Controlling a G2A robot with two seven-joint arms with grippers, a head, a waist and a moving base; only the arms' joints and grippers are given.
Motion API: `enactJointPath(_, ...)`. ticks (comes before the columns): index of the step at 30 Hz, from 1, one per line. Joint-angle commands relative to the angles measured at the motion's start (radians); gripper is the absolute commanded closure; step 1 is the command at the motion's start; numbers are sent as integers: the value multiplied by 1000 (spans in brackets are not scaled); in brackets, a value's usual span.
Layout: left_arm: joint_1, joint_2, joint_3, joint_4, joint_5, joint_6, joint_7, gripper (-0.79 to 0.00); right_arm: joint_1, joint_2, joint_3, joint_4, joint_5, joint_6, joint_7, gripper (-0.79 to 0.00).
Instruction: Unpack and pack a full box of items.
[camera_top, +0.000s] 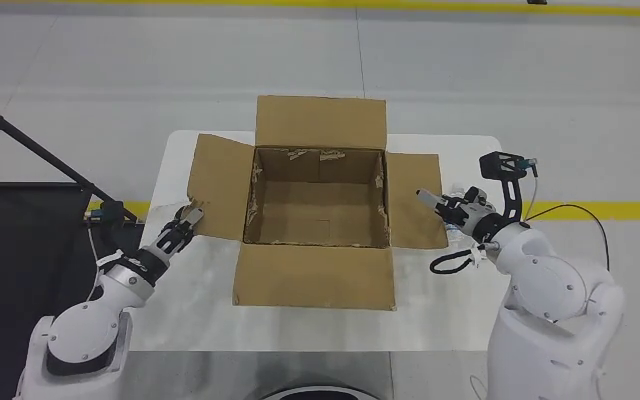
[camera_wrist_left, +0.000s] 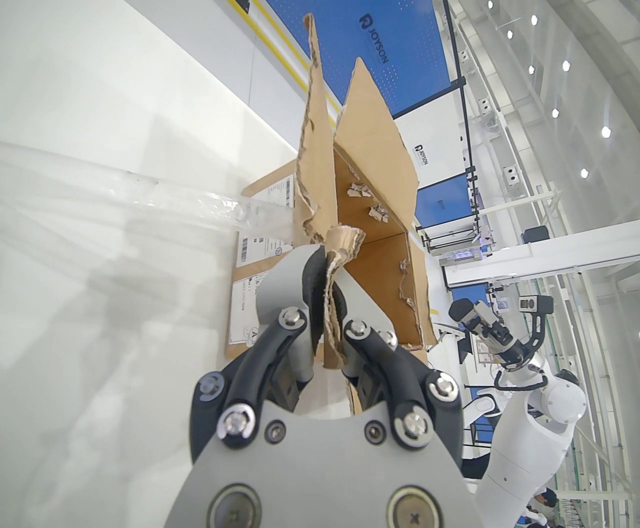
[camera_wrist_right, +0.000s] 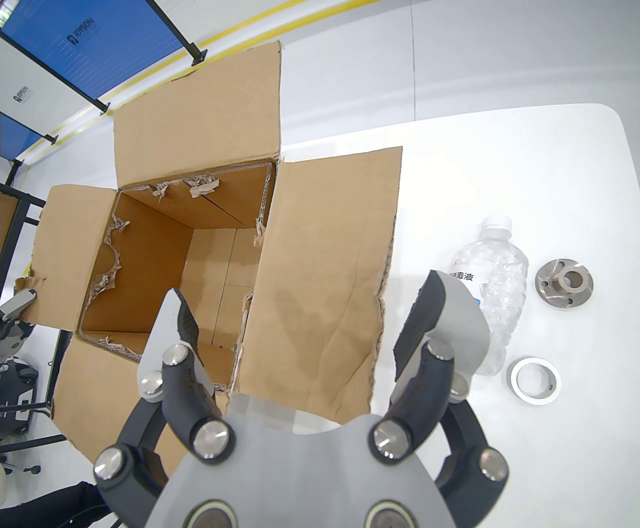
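An open cardboard box (camera_top: 315, 215) stands mid-table with all flaps spread out, and its inside is bare. My left gripper (camera_top: 187, 218) is shut on the torn outer corner of the box's left flap (camera_wrist_left: 327, 280). My right gripper (camera_wrist_right: 302, 320) hangs open over the right flap (camera_wrist_right: 325, 280), holding nothing; in the top view it sits at the flap's outer edge (camera_top: 432, 198). Beside that flap a clear plastic bottle (camera_wrist_right: 492, 290) lies on the table, with a metal flange (camera_wrist_right: 564, 283) and a metal ring (camera_wrist_right: 533, 379) next to it.
Clear plastic film (camera_wrist_left: 215, 205) lies on the white table (camera_top: 200, 310) near the left arm. A black stand and dark cloth (camera_top: 40, 250) are off the table's left side. The table's front strip (camera_top: 300, 330) is bare.
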Motion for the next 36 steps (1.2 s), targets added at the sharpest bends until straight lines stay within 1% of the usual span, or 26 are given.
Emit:
enactJointPath(1, 1, 2, -10, 4, -7, -3, 2, 0, 0, 0, 0, 0, 0, 0, 0, -785)
enactJointPath(5, 6, 6, -28, 10, -23, -7, 6, 0, -6, 1, -1, 2, -4, 2, -13, -785)
enactJointPath(8, 11, 8, -40, 16, -34, -11, 10, 0, -18, 8, -16, -1, -83, 32, -27, -785)
enactJointPath(12, 20, 11, -53, 19, -53, -20, 16, 0, 10, 18, -48, 13, -224, 90, 24, -785)
enactJointPath(14, 23, 13, -56, 19, -58, -31, 11, 0, 33, 24, -48, 34, -216, 67, 54, -785)
enactJointPath(15, 23, 14, -57, 21, -61, -36, 9, 0, 44, 27, -29, 51, -206, 66, 63, -785)
enactJointPath(16, 24, 15, -58, 22, -62, -40, 7, -274, 56, 30, -13, 69, -191, 66, 72, -785)
enactJointPath(17, 25, 16, -57, 22, -63, -42, 7, -785, 68, 33, -2, 83, -160, 53, 80, -785)
enactJointPath(19, 25, 18, -55, 21, -63, -46, 3, -785, 78, 38, 21, 98, -120, 39, 86, -785)
enactJointPath(25, 21, 20, -53, 15, -76, -43, 28, -785, 78, 38, 21, 98, -120, 39, 86, -785)
enactJointPath(33, 21, 20, -53, 15, -76, -43, 28, -785, 75, 39, 22, 103, -128, 39, 80, -785)
enactJointPath(36, 25, 18, -66, 18, -137, -61, 74, -785, 62, 50, 32, 125, -170, -2, 49, -785)
